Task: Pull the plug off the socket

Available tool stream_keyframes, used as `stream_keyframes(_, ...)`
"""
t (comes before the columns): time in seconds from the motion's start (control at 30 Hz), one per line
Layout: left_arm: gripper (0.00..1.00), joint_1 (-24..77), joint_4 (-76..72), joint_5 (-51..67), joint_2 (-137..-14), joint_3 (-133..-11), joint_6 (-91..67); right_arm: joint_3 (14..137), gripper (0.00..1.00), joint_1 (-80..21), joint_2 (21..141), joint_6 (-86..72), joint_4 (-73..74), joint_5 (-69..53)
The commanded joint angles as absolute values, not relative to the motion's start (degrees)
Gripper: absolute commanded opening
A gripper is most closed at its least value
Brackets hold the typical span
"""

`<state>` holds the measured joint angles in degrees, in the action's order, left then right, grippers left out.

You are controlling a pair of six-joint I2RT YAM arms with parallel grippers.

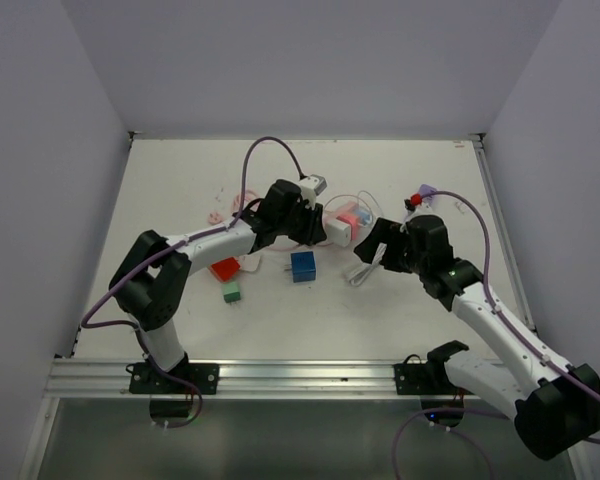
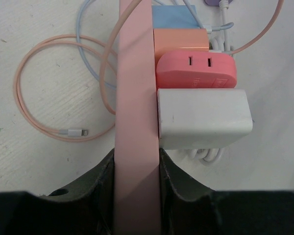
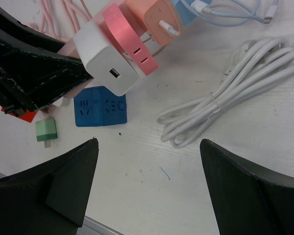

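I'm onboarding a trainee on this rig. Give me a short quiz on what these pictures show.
1. True or false: the left gripper is shut on the strip.
2. Which plug on the strip sits nearest the left gripper? A white plug; B orange plug; C blue plug.
3. Fill in: the right gripper hangs over the table with its jaws ____.

Key: 1 true; 2 A; 3 open.
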<state>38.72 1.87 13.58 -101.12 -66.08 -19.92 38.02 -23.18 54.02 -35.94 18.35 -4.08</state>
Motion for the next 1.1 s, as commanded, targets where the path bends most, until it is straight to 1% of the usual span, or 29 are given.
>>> stream_keyframes(0.0, 0.0, 38.94, -6.77, 13.36, -97.12, -67.5, -19.87, 42.36, 0.88, -23.12, 55.89, -38.5, 14.68, -5.18)
stream_keyframes(0.17, 0.0, 38.94, -6.68, 13.36, -96.16, -68.03, -18.2, 45.17, 0.88, -23.12, 61.16, -41.38, 13.36, -7.29)
stream_keyframes(0.33, 0.0, 39.02, -9.05, 13.18, -96.15, -66.97, -17.05, 46.4, 0.89, -23.12, 66.0, -48.07, 12.22, -4.22)
stream_keyframes(0.43, 0.0, 38.94, -12.91, 13.27, -96.24, -65.75, -18.45, 45.71, 0.91, -23.12, 66.88, -54.39, 8.01, -3.26)
stream_keyframes(0.47, 0.0, 38.94, -13.79, 13.36, -96.41, -65.39, -19.5, 44.4, 0.93, -23.12, 66.88, -58.41, 4.87, -1.69)
stream_keyframes(0.6, 0.0, 39.02, -18.36, 12.75, -96.5, -64.16, -21.62, 43.15, 0.97, -23.2, 67.93, -65.47, -1.48, -0.18)
stream_keyframes(0.7, 0.0, 38.94, -19.42, 10.73, -96.68, -64.51, -22.5, 43.59, 0.97, -23.47, 70.22, -69.51, -3.51, -0.26)
stream_keyframes(0.8, 0.0, 38.94, -19.6, 9.06, -96.94, -65.56, -23.37, 44.91, 0.97, -23.73, 72.68, -72.42, -3.69, -1.14)
stream_keyframes(1.07, 0.0, 38.94, -22.5, 7.03, -98.26, -66.27, -26.01, 47.1, 0.88, -23.91, 77.95, -75.59, -8.96, -0.44)
